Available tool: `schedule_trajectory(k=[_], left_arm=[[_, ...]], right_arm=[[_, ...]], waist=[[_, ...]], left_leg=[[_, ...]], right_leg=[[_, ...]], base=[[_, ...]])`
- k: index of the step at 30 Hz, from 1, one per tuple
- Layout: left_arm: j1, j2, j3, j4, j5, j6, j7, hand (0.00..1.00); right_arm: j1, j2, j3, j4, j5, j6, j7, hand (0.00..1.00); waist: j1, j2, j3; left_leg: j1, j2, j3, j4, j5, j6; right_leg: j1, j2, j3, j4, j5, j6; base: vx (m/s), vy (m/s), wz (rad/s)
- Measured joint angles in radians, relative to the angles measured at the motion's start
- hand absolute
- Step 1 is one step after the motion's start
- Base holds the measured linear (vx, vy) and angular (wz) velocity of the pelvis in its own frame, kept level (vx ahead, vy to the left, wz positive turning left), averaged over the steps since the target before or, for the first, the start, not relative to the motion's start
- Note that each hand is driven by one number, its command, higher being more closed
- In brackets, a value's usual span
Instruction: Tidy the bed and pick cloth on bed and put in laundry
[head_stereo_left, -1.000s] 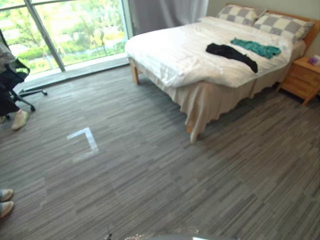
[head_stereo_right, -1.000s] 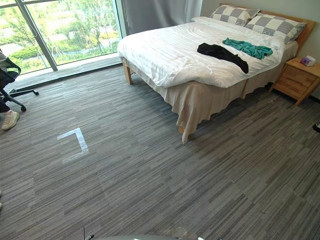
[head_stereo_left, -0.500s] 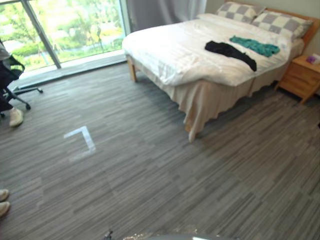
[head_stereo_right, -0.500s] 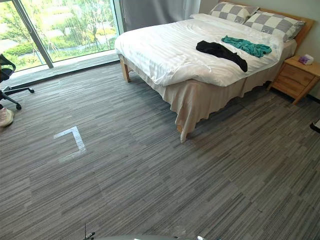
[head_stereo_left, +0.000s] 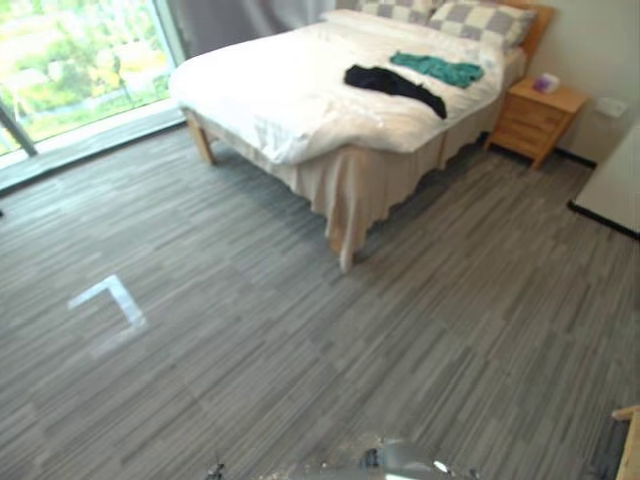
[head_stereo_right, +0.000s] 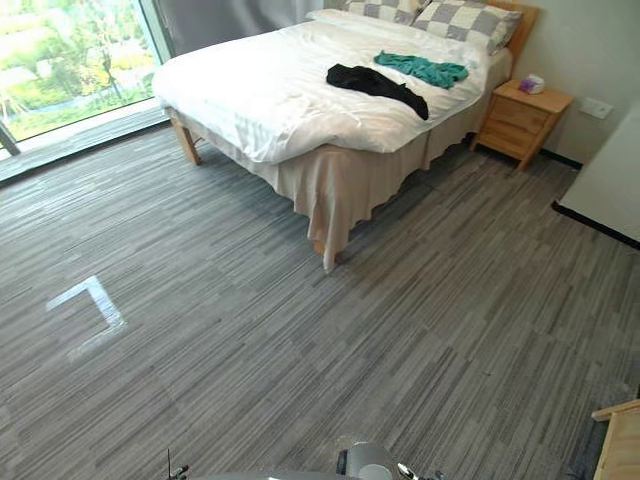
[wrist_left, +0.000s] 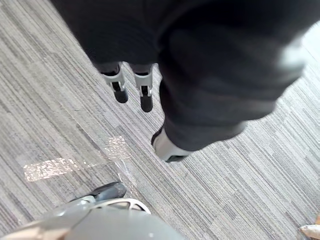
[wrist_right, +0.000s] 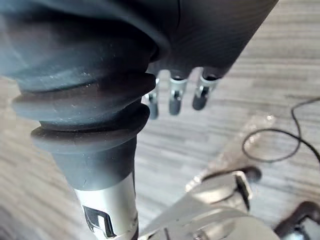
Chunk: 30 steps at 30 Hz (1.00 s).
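A black cloth (head_stereo_right: 375, 84) lies crumpled on the white duvet of the bed (head_stereo_right: 260, 95), toward its head end. Just beyond it, near the checked pillows (head_stereo_right: 462, 20), lies a teal cloth (head_stereo_right: 424, 68). The bed stands across the room, several steps off over grey carpet. My left hand (wrist_left: 145, 95) hangs over the carpet with its fingers relaxed and nothing in it. My right hand (wrist_right: 174, 97) also hangs above the floor, fingers loose and holding nothing.
A wooden nightstand (head_stereo_right: 520, 118) with a small tissue box (head_stereo_right: 531, 84) stands right of the bed. A white tape corner (head_stereo_right: 90, 305) marks the carpet at left. A large window (head_stereo_right: 60, 60) runs along the far left. A white panel (head_stereo_right: 610, 185) and a wooden edge (head_stereo_right: 620, 440) sit at the right.
The whole picture has shifted: the camera has turned right, so the bed sits further left and the chair and a person's shoes have left the view. The cloths lie as before.
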Motion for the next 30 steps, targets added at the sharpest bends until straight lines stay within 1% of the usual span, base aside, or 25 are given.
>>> schedule_trajectory(k=[1,2,4,6,7,8,9,10,11,12,13,14,15,18,19,20,21,22,23,24,25,26,28,29,30], left_arm=[[-0.019,0.0,0.009,0.001,0.0,0.0,0.0,0.0],[-0.04,0.0,0.018,0.006,0.0,0.0,-0.001,0.0],[-0.086,-0.005,0.03,0.033,0.001,-0.002,-0.002,0.0],[-0.077,-0.044,0.087,0.03,0.002,-0.009,-0.002,0.0],[-0.062,-0.059,0.128,0.019,0.001,-0.019,-0.004,0.0],[-0.063,-0.077,0.163,0.015,0.002,-0.019,-0.006,0.0],[-0.063,-0.103,0.171,-0.002,0.001,-0.018,-0.012,0.0],[-0.065,-0.125,0.173,-0.026,0.001,-0.021,-0.017,0.0],[-0.066,-0.137,0.172,-0.037,0.0,-0.02,-0.017,0.0],[-0.067,-0.137,0.17,-0.058,-0.001,-0.022,-0.015,0.0],[-0.068,-0.135,0.169,-0.059,-0.003,-0.021,-0.014,0.0],[-0.067,-0.131,0.169,-0.064,-0.013,-0.022,-0.013,0.0],[-0.068,-0.122,0.166,-0.072,-0.022,-0.023,-0.012,0.0],[-0.07,-0.117,0.141,-0.119,-0.045,-0.044,-0.012,0.0],[-0.07,-0.116,0.133,-0.124,-0.048,-0.044,-0.013,0.0],[-0.072,-0.117,0.119,-0.125,-0.062,-0.051,-0.013,0.0],[-0.076,-0.117,0.104,-0.128,-0.067,-0.056,-0.013,0.0],[-0.076,-0.117,0.098,-0.127,-0.068,-0.056,-0.012,0.0],[-0.078,-0.119,0.079,-0.126,-0.071,-0.06,-0.013,0.0],[-0.081,-0.119,0.074,-0.122,-0.07,-0.06,-0.018,0.0],[-0.089,-0.108,0.077,-0.118,-0.07,-0.059,-0.017,0.0],[-0.102,-0.108,0.075,-0.12,-0.071,-0.062,-0.016,0.0],[-0.109,-0.118,0.078,-0.12,-0.07,-0.06,-0.02,0.0],[-0.111,-0.124,0.08,-0.124,-0.071,-0.06,-0.02,0.0],[-0.108,-0.125,0.083,-0.126,-0.072,-0.058,-0.02,0.0]], right_arm=[[-0.004,0.0,-0.014,0.0,0.012,-0.001,-0.001,0.0],[-0.007,0.002,-0.017,0.0,0.029,-0.002,-0.002,0.0],[0.002,0.005,-0.024,0.0,0.04,0.0,-0.001,0.0],[0.03,0.013,-0.047,-0.006,0.04,0.001,-0.001,0.0],[0.049,0.025,-0.067,-0.009,0.042,0.0,0.002,0.0],[0.05,0.015,-0.078,-0.018,0.041,-0.002,0.004,0.0],[0.05,0.007,-0.082,-0.032,0.04,-0.002,0.002,0.0],[0.041,0.004,-0.082,-0.045,0.039,-0.006,-0.001,0.0],[0.039,0.001,-0.078,-0.049,0.038,-0.009,-0.001,0.0],[0.032,-0.009,-0.053,-0.044,0.039,-0.012,-0.007,0.0],[0.029,-0.012,-0.045,-0.04,0.039,-0.012,-0.011,0.0],[0.016,-0.016,-0.019,-0.04,0.039,-0.012,-0.02,0.0],[-0.001,-0.017,0.014,-0.038,0.039,-0.012,-0.021,0.0],[-0.1,-0.036,0.076,-0.009,0.033,-0.012,-0.02,0.0],[-0.118,-0.035,0.078,-0.007,0.031,-0.012,-0.019,0.0],[-0.142,-0.029,0.079,-0.002,0.029,-0.013,-0.019,0.0],[-0.143,-0.025,0.082,-0.006,0.028,-0.014,-0.018,0.0],[-0.141,-0.026,0.083,-0.011,0.028,-0.014,-0.019,0.0],[-0.124,-0.026,0.092,-0.032,0.026,-0.013,-0.019,0.0],[-0.113,-0.016,0.077,-0.034,0.029,-0.01,-0.025,0.0],[-0.112,-0.005,0.077,-0.035,0.028,-0.01,-0.026,0.0],[-0.113,0.003,0.077,-0.035,0.022,-0.012,-0.022,0.0],[-0.107,-0.008,0.07,-0.021,0.005,-0.007,-0.02,0.0],[-0.107,-0.01,0.069,-0.017,-0.009,-0.001,-0.019,0.0],[-0.117,-0.017,0.069,0.004,-0.014,0.0,-0.018,0.0]], waist=[[-0.006,0.0,0.006],[-0.008,0.001,0.017],[-0.014,0.003,0.032],[-0.039,0.032,0.044],[-0.039,0.021,0.035],[-0.037,0.038,0.031],[-0.036,0.075,0.03],[-0.031,0.083,0.029],[-0.031,0.079,0.03],[-0.009,0.071,0.037],[-0.006,0.07,0.038],[-0.002,0.049,0.049],[0.006,0.035,0.053],[0.051,0.013,0.063],[0.055,0.012,0.065],[0.066,0.009,0.066],[0.074,0.014,0.064],[0.073,0.019,0.066],[0.073,0.046,0.063],[0.074,0.036,0.055],[0.071,0.014,0.042],[0.069,-0.019,0.037],[0.068,-0.013,0.026],[0.069,-0.02,0.025],[0.075,-0.014,0.027]], left_leg=[[-0.005,0.035,0.001,0.01,-0.016,-0.028],[-0.004,0.059,0.004,0.019,-0.03,-0.057],[0.018,0.076,0.012,0.033,-0.044,-0.097],[0.089,0.122,0.039,0.035,-0.068,-0.125],[0.122,0.15,0.051,0.095,-0.067,-0.126],[0.109,0.212,0.05,0.199,-0.06,-0.127],[0.067,0.281,0.039,0.328,-0.017,-0.08],[-0.012,0.336,0.018,0.491,0.14,0.029],[-0.068,0.368,0.005,0.59,0.302,0.097],[-0.139,0.389,-0.039,0.813,0.275,0.059],[-0.149,0.386,-0.055,0.851,0.253,0.035],[-0.19,0.349,-0.094,0.945,0.164,-0.042],[-0.221,0.291,-0.105,0.988,0.075,-0.07],[-0.346,0.151,-0.067,0.913,-0.098,-0.074],[-0.371,0.126,-0.059,0.862,-0.109,-0.067],[-0.405,0.072,-0.044,0.71,-0.108,-0.068],[-0.424,0.008,-0.022,0.474,-0.059,-0.056],[-0.429,0.002,-0.015,0.428,-0.028,-0.041],[-0.467,-0.009,0.031,0.308,0.12,0.012],[-0.477,-0.013,0.109,0.314,0.19,0.162],[-0.478,-0.04,0.149,0.31,0.189,0.165],[-0.48,-0.057,0.316,0.3,0.163,0.201],[-0.44,-0.098,0.409,0.237,0.081,0.264],[-0.424,-0.123,0.359,0.212,0.072,0.273],[-0.389,-0.127,0.324,0.187,0.058,0.271]], right_leg=[[-0.04,-0.011,-0.016,-0.133,0.074,0.01],[-0.087,-0.036,-0.026,-0.239,0.155,0.047],[-0.161,-0.102,-0.055,-0.292,0.198,0.068],[-0.166,-0.121,-0.097,-0.236,0.193,0.046],[-0.173,-0.113,-0.09,-0.158,0.265,-0.013],[-0.173,-0.085,-0.106,-0.091,0.304,-0.049],[-0.171,-0.047,-0.123,-0.051,0.268,-0.079],[-0.151,-0.008,-0.12,-0.037,0.206,-0.103],[-0.121,0.018,-0.113,-0.05,0.171,-0.118],[-0.033,0.072,-0.085,-0.094,0.149,-0.137],[-0.012,0.083,-0.075,-0.107,0.149,-0.138],[0.083,0.123,-0.037,-0.169,0.147,-0.139],[0.177,0.149,0.023,-0.239,0.145,-0.143],[0.336,0.175,0.168,-0.35,0.139,-0.142],[0.36,0.176,0.185,-0.361,0.134,-0.134],[0.409,0.168,0.217,-0.378,0.115,-0.11],[0.472,0.16,0.232,-0.401,0.07,-0.093],[0.48,0.162,0.232,-0.405,0.059,-0.094],[0.528,0.181,0.229,-0.414,0.008,-0.125],[0.564,0.184,0.227,-0.408,-0.035,-0.108],[0.568,0.15,0.217,-0.404,-0.042,-0.101],[0.57,0.132,0.191,-0.396,-0.042,-0.089],[0.575,0.143,0.129,-0.354,-0.052,-0.072],[0.556,0.14,0.109,-0.267,-0.06,-0.058],[0.507,0.14,0.099,-0.107,-0.058,0.026]], base=[[0.5,-0.258,-0.18],[0.5,-0.253,-0.17],[0.63,-0.339,-0.04],[0.64,-0.462,0.06],[0.61,-0.529,-0.13],[0.71,-0.691,-0.38],[0.7,-0.669,-0.51],[0.71,-0.657,-0.52],[0.95,-0.719,-0.74],[0.82,-0.556,-0.59],[0.94,-0.586,-0.81],[0.74,-0.381,-0.79],[0.71,-0.344,-0.93],[0.67,-0.218,-1.34],[0.61,-0.094,-1.3],[0.69,-0.027,-1.23],[0.57,-0.013,-1.04],[0.6,0.072,-0.71],[0.36,0.099,-0.2],[0.59,0.162,0.0],[0.55,0.15,0.49],[0.55,0.148,0.7],[0.53,0.164,1.28],[0.53,0.161,1.44],[0.53,0.153,1.16]])
